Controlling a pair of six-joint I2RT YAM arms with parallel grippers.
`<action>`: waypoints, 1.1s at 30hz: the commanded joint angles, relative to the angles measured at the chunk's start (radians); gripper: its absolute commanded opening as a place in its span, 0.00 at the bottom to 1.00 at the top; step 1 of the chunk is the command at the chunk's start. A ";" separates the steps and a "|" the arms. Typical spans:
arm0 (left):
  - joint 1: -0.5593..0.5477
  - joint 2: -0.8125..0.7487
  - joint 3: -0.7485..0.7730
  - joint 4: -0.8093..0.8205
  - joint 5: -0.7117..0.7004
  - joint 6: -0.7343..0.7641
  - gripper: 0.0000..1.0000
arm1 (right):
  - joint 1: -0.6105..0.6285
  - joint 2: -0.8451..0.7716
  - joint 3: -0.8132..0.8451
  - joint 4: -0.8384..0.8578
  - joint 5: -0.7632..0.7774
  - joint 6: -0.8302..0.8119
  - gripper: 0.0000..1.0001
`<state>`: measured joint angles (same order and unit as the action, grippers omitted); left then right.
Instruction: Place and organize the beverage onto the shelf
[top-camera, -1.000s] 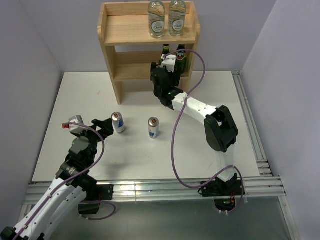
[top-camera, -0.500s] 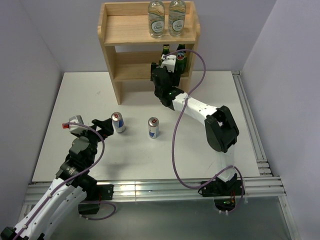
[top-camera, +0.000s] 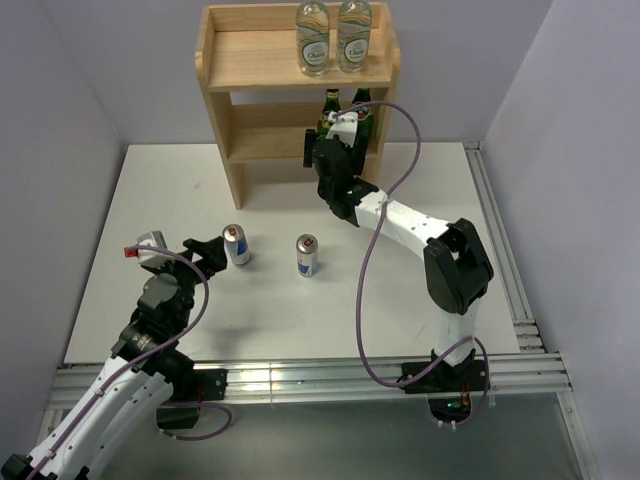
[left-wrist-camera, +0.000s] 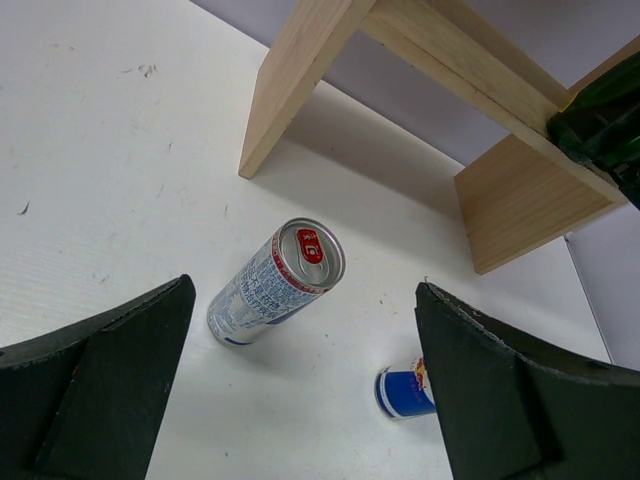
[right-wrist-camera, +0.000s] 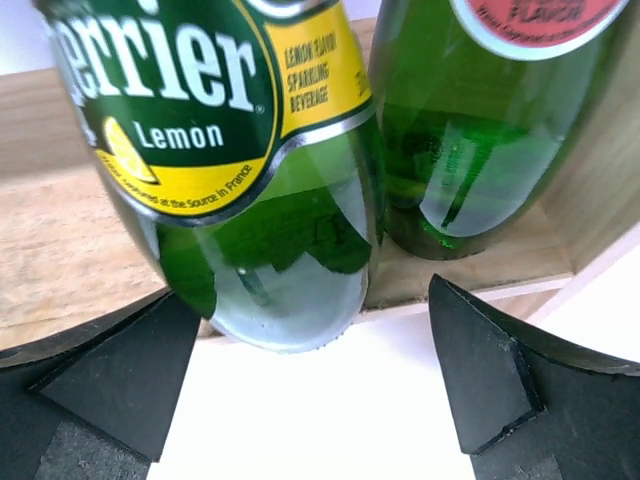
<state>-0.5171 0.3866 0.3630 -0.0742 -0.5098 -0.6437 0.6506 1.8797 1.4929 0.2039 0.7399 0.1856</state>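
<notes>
The pine shelf (top-camera: 250, 62) stands at the back of the table. Two water bottles (top-camera: 312, 38) stand on the right of its top board. Two green bottles (top-camera: 360, 102) stand on the right of the middle tier. My right gripper (top-camera: 335, 140) is just in front of them and open. In the right wrist view its fingers (right-wrist-camera: 480, 370) flank the lemon-label bottle (right-wrist-camera: 250, 180) at the board's front edge, with a gap on the right; the second bottle (right-wrist-camera: 480, 130) stands behind. My left gripper (top-camera: 207, 252) is open, just left of one can (top-camera: 237, 245). The other can (top-camera: 307, 255) stands to its right. Both cans show in the left wrist view (left-wrist-camera: 278, 282), (left-wrist-camera: 403, 390).
The left half of each shelf tier (top-camera: 255, 140) holds nothing. The shelf's left side panel (left-wrist-camera: 290, 85) reaches the table behind the cans. An aluminium rail (top-camera: 500, 250) runs along the table's right edge, and walls close in on both sides.
My right arm has shifted: its elbow moved right and the gripper backed slightly away from the shelf. The left arm and both cans have not moved.
</notes>
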 joint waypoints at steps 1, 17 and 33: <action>-0.004 -0.018 0.011 0.013 0.008 0.007 0.99 | 0.010 -0.083 -0.020 0.025 0.000 0.002 1.00; -0.004 -0.034 0.008 0.008 0.010 0.004 0.99 | 0.168 -0.261 -0.169 -0.076 0.093 0.107 1.00; -0.004 -0.028 0.002 0.013 0.011 -0.002 0.99 | 0.552 -0.582 -0.606 -0.399 0.132 0.632 1.00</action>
<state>-0.5171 0.3622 0.3630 -0.0803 -0.5098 -0.6441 1.1706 1.3190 0.9455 -0.1211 0.8539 0.6537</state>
